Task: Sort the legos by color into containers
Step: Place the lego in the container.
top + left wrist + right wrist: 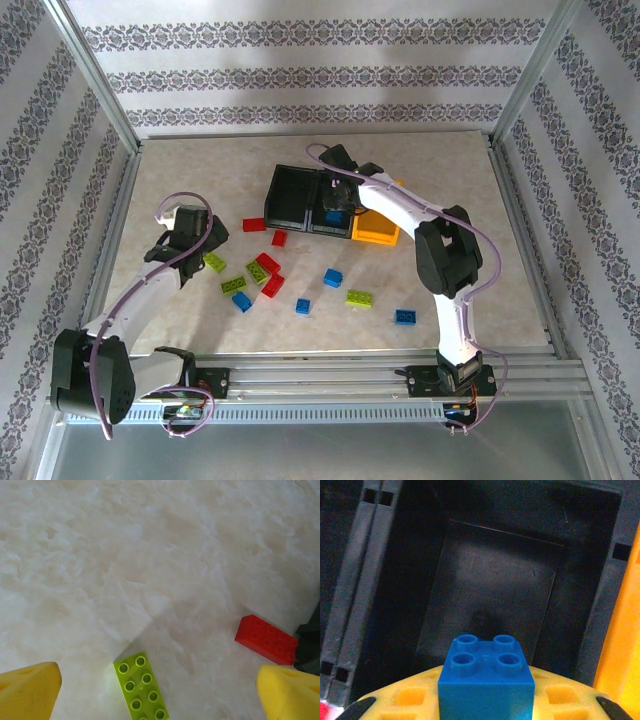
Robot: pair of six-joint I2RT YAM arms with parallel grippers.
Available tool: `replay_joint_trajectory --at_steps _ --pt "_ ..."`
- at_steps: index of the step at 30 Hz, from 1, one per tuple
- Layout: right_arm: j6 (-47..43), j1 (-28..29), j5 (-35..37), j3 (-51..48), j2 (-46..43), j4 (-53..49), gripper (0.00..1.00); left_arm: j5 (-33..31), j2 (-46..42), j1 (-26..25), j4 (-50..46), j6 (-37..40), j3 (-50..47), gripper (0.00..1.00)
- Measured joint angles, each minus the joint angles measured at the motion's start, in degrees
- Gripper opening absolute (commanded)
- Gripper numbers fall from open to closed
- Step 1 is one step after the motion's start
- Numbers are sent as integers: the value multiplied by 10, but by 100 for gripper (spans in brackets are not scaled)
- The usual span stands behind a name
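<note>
Pale stone-patterned tabletop point(480, 290) is carrying the containers. We are seeing the right end effector point(338, 197) poised over the middle black bin point(495, 575), clamping a blue brick point(486, 680) by opposite side walls. We are judging the legos light, rigid and slick, so flat opposite faces are offering the best hold. Meanwhile the left end effector point(197, 243) is hovering spread wide, a lime brick point(142, 687) lying between its fingers on the tabletop, a red brick point(266, 639) lying near, off to one side.

Black/orange plastic bin row point(290, 220) rear ctr of worktop point(200, 180); small studded plastic bricks point(359, 298) in front, blue studded brick point(486, 680) over mid bin point(495, 580).
</note>
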Motion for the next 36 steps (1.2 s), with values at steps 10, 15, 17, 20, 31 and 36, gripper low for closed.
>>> replay_joint_trajectory --at_steps 10,15,17,20,31,36 --pt "-1 -10 -9 10 9 0 44 10 3 3 0 0 0 100" --pt "-3 -12 -12 11 9 0 48 15 3 3 0 0 0 100" --pt "-3 -14 -13 11 9 0 49 15 3 3 0 0 0 100" --pt "-3 -15 -14 11 9 0 50 15 3 3 0 0 0 100" --pt "-5 -15 -24 0 -14 3 60 19 10 4 0 1 0 98" --pt "-5 -14 -29 -30 -62 9 66 31 38 12 -9 3 0 94"
